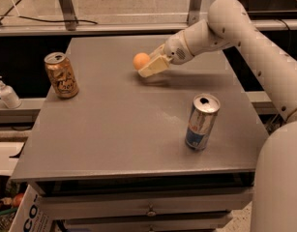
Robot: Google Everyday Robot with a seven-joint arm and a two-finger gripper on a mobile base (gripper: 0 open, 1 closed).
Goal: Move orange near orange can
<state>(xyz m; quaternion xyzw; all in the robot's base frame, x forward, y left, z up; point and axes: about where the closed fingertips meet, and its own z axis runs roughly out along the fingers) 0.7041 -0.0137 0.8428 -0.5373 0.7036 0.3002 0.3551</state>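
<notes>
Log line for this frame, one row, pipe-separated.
gripper: above far middle of table, holding orange | orange: off table | orange can: left side, upright, far from orange | placement: not yet done

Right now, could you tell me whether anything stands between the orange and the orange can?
Nothing visible does. The gripper holds the orange above the table; only bare surface lies between it and the orange can at the left.
</notes>
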